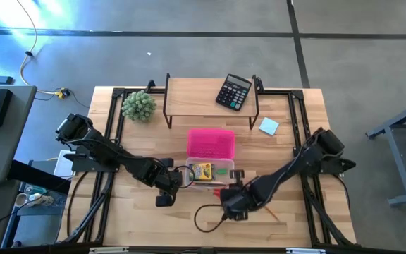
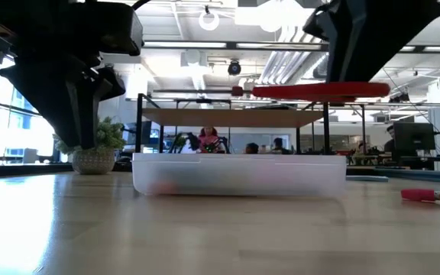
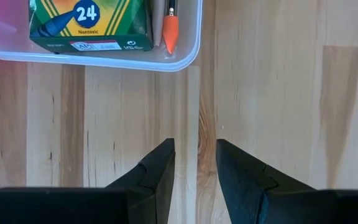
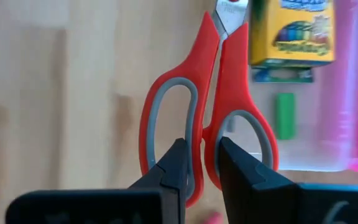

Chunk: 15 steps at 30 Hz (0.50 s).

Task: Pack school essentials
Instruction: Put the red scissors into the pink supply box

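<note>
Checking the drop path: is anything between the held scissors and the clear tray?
Nothing visible blocks it. The right gripper holds the red-handled scissors raised beside the clear tray. Inside lie the crayon box and green eraser, with bare floor between.

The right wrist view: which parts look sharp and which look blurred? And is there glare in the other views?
Right wrist view: the gripper fingers and the scissors they hold are fairly sharp; the crayon box and green eraser beyond are soft. Low view: bright windows backlight the arms into dark shapes, and the clear bin looks hazy. High view: sunlight glares on the floor at upper left.
</note>
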Each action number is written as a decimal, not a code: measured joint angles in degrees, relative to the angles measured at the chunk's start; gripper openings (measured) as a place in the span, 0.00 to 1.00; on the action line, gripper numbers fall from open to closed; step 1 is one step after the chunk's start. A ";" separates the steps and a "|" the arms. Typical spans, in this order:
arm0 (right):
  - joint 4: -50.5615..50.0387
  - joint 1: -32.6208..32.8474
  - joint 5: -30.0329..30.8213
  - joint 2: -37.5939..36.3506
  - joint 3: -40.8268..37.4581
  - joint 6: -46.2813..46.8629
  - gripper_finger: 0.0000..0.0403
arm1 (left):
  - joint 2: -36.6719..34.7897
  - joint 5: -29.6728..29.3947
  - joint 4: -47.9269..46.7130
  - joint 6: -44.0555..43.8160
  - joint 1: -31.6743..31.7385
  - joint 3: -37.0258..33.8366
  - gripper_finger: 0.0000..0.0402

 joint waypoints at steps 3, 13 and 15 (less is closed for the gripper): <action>-2.63 -2.75 -1.60 -0.87 -0.02 -6.37 0.12 | 0.00 -0.03 -0.01 -0.02 -0.02 0.00 0.26; -4.17 -9.77 -5.18 -1.69 -0.02 -20.25 0.12 | 0.00 -0.03 -0.21 -0.04 0.00 0.00 0.26; -3.74 -10.52 -5.45 -1.69 -0.02 -21.94 0.12 | 0.00 0.14 -0.27 -0.04 0.00 0.00 0.26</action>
